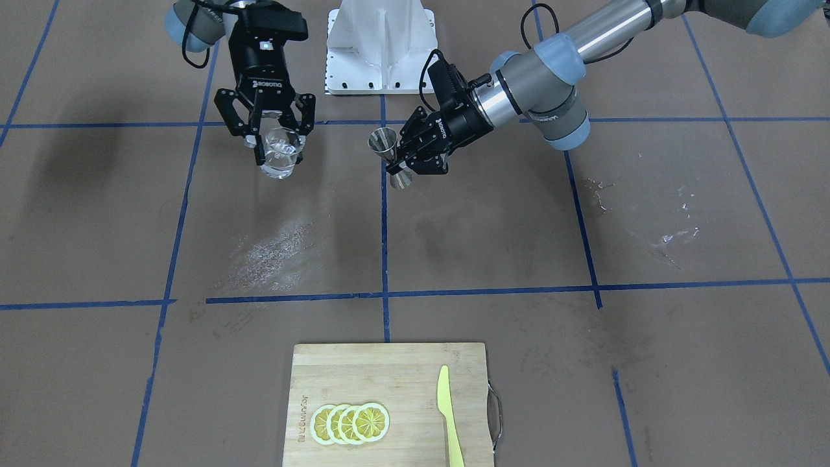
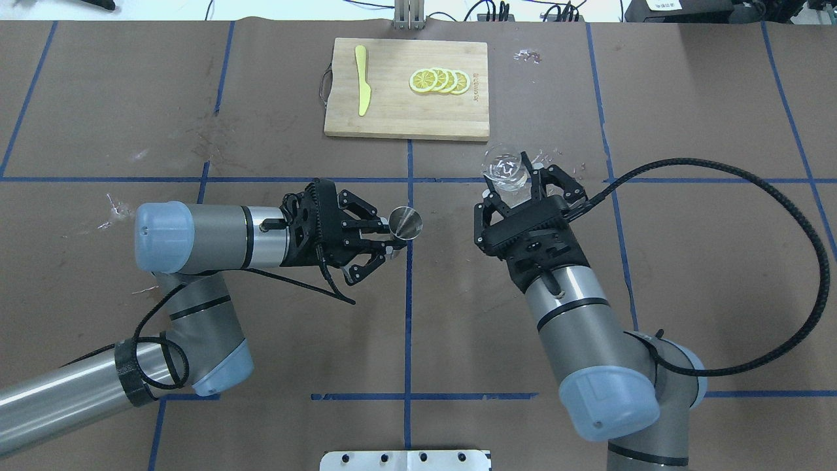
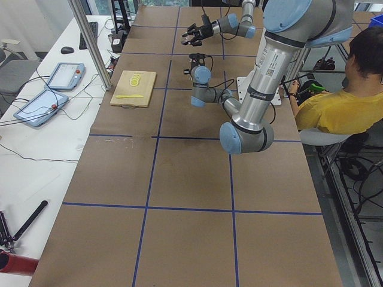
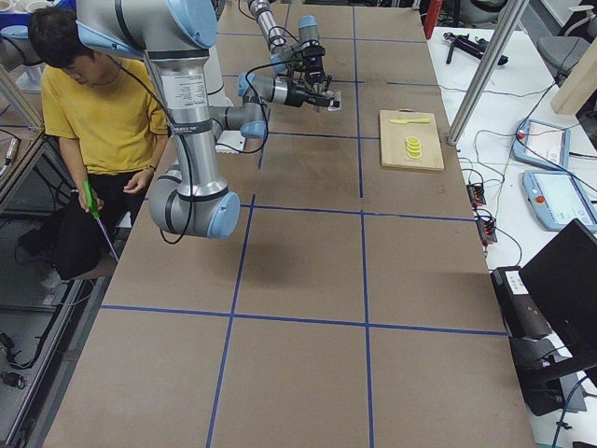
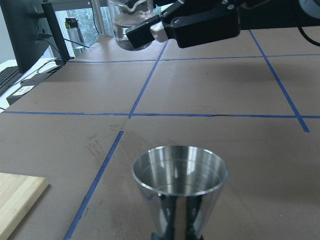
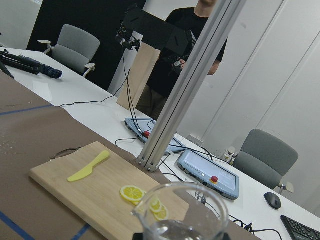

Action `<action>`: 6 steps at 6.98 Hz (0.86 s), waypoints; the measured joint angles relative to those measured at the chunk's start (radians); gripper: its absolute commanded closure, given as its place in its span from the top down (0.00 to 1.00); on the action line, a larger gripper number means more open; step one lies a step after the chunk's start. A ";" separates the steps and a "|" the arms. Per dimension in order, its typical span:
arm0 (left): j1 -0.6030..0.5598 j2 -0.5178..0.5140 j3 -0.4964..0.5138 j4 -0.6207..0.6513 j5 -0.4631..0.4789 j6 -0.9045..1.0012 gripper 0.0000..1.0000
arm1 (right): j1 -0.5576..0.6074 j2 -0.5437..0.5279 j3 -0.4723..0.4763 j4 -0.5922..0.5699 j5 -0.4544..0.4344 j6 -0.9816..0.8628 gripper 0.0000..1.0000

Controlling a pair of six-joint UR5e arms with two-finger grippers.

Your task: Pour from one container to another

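Gripping the steel jigger [image 2: 405, 224] at its narrow waist, the left hand [image 2: 392, 242] has its fingers pressed against the metal and carries it clear of the brown tabletop [image 2: 98, 98], on the robot's side of the cutting board [image 2: 405, 111] and roughly in line with the board's middle. From the left wrist camera the jigger's wide upper cone faces up, its round rim fully exposed, and I cannot tell whether anything is inside. The right hand [image 2: 516, 186] pinches the clear glass tumbler [image 2: 505, 170] between its fingers, also lifted off the tabletop, just beyond the board's near corner on the robot's right side. The tumbler stands close to upright with a little clear liquid in its bottom, and its rim is open above the fingers. Jigger and tumbler are well apart, with an open gap between their rims that one long blue tape line [image 2: 409, 327] runs under. Bare tabletop lies below both held things and stretches wide toward the robot from the board's near edge. A pale wet-looking patch [image 1: 272, 253] marks the tabletop between the tumbler and the board's side of the table. On the board itself a yellow knife [image 2: 361, 88] lies toward the edge with the metal handle, and a row of overlapping lemon slices [image 2: 439, 80] lies toward the opposite edge, both well apart from the two hands.
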 measured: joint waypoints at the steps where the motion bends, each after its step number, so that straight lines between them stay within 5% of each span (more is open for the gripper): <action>1: 0.000 -0.001 0.000 0.001 0.001 0.000 0.00 | -0.027 0.041 0.001 -0.057 -0.026 -0.001 0.00; 6: 0.001 -0.003 0.001 0.001 0.006 0.000 0.00 | -0.058 0.153 -0.003 -0.329 -0.067 -0.009 0.00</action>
